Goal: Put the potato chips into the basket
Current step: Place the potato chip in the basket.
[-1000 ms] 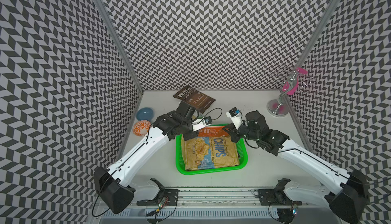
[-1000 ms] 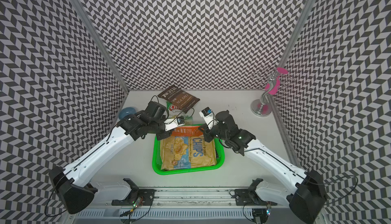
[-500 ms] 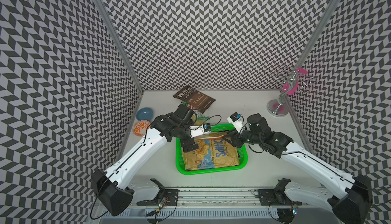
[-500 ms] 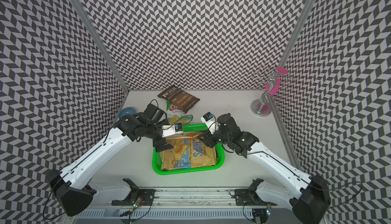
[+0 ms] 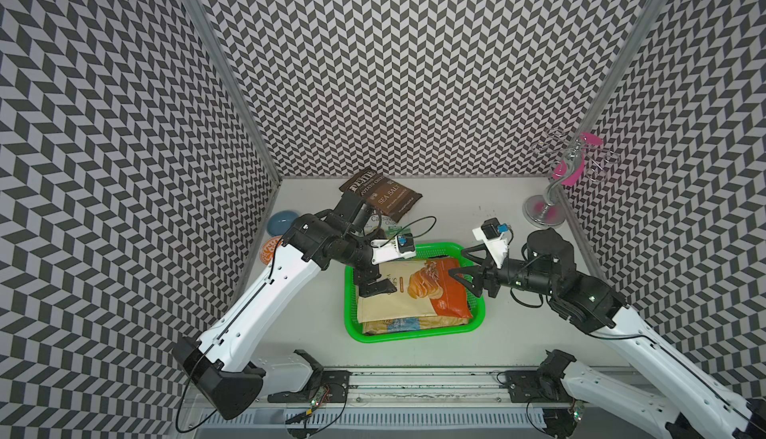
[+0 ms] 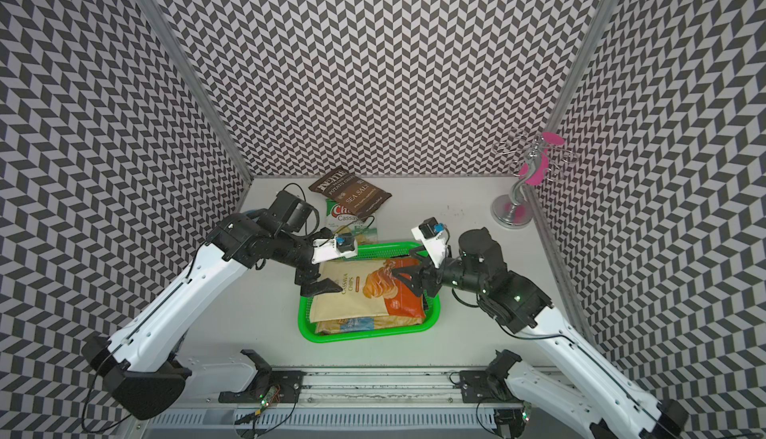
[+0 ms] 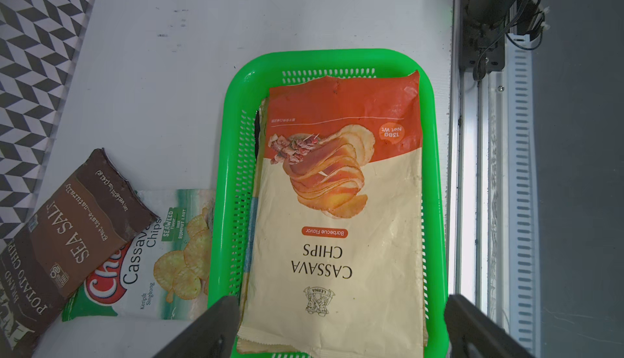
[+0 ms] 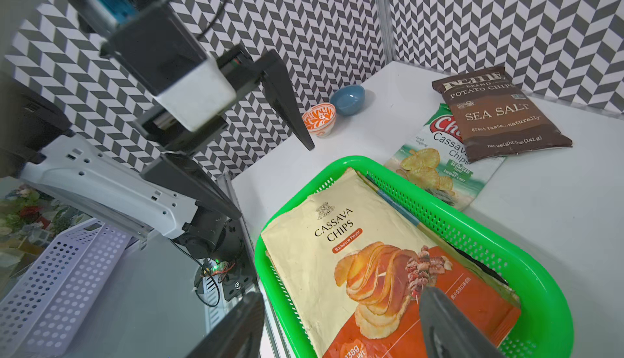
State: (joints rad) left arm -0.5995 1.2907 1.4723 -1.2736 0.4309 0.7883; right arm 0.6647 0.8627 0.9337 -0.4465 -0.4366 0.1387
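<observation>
The green basket (image 5: 414, 335) (image 6: 364, 333) sits mid-table in both top views. An orange-cream cassava chips bag (image 5: 414, 292) (image 7: 341, 204) (image 8: 354, 255) lies flat on top of a tan bag (image 5: 398, 325) inside it. Behind the basket a brown SEA SALT bag (image 5: 383, 194) (image 8: 496, 113) partly covers a green-white bag (image 6: 344, 219) (image 7: 152, 255) on the table. My left gripper (image 5: 369, 281) (image 7: 337, 305) hangs open over the basket's left end. My right gripper (image 5: 462, 263) (image 8: 337, 299) is open over the bag's orange end. Neither holds anything.
A blue bowl (image 5: 282, 221) (image 8: 347, 94) and an orange patterned bowl (image 5: 269, 248) (image 8: 319, 118) stand by the left wall. A silver stand with pink parts (image 5: 543, 209) is at the back right. The rail (image 5: 414, 383) runs along the front edge.
Both grippers have opened and let go of the orange-cream bag. It has dropped from the basket's far edge to lie flat over the tan bag.
</observation>
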